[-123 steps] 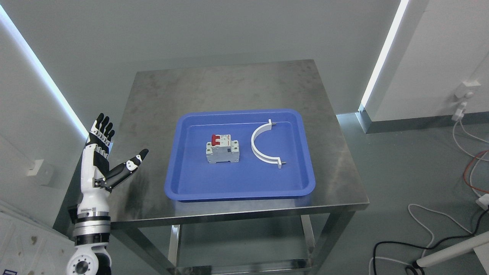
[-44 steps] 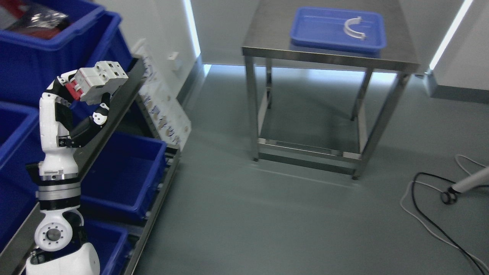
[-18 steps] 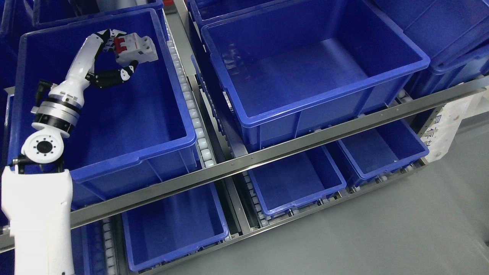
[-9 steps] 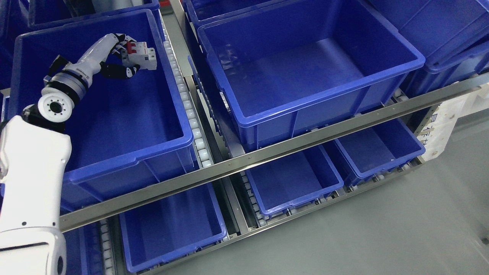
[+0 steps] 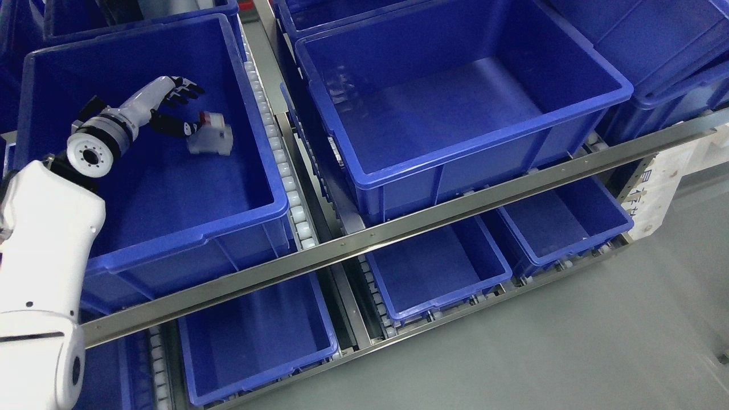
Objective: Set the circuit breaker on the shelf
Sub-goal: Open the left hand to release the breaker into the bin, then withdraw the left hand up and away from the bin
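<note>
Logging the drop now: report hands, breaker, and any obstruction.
Left hand open inside the left blue bin, holding nothing. Right hand out of view. Circuit breaker blurred beside the fingertips, inside that bin. Nothing in the way.

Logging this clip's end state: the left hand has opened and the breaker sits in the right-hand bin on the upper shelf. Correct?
Not quite. The head view shows the breaker in the left-hand bin, not the right-hand one, which holds nothing. The rest stands: the left hand is open, its fingers off the breaker.
</note>
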You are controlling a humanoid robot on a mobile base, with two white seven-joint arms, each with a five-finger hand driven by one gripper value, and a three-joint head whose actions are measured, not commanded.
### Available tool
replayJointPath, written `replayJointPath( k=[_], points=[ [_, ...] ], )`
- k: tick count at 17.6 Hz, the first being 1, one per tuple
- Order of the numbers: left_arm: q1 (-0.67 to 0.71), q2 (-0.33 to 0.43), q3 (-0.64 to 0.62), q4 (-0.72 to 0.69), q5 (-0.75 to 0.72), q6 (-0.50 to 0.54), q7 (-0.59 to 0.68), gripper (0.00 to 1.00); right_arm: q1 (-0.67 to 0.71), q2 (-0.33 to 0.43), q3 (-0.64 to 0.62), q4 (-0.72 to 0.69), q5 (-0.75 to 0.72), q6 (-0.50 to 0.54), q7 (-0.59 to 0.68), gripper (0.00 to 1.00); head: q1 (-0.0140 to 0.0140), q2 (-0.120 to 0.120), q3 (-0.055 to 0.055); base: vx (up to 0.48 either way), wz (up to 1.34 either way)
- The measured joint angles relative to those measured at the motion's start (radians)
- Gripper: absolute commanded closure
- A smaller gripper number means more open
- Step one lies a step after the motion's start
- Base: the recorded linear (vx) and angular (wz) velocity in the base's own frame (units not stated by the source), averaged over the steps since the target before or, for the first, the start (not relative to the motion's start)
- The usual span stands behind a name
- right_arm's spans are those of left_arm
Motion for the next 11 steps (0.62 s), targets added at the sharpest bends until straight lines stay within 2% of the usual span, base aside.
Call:
replayJointPath(
  k=[3, 5, 8, 11],
  points=[
    [-0.028, 0.007, -0.017, 0.047, -0.001, 0.0, 0.006, 0.08, 0.0, 0.0, 0.0, 0.0, 0.0, 0.0, 0.0, 0.0, 0.0, 0.0, 0.0, -0.006, -0.04],
    [-0.047, 0.009, -0.019, 0.062, 0.001, 0.001, 0.078, 0.01, 0.0, 0.0, 0.0, 0.0, 0.0, 0.0, 0.0, 0.0, 0.0, 0.0, 0.0, -0.002, -0.04],
    [-0.063, 0.008, 0.032, 0.052, 0.045, 0.002, 0.223, 0.01, 0.0, 0.0, 0.0, 0.0, 0.0, 0.0, 0.0, 0.0, 0.0, 0.0, 0.0, -0.001, -0.01],
    [-0.063, -0.013, 0.147, 0.008, 0.178, 0.002, 0.272, 0.01, 0.0, 0.0, 0.0, 0.0, 0.0, 0.0, 0.001, 0.0, 0.0, 0.0, 0.0, 0.0, 0.0]
  ],
)
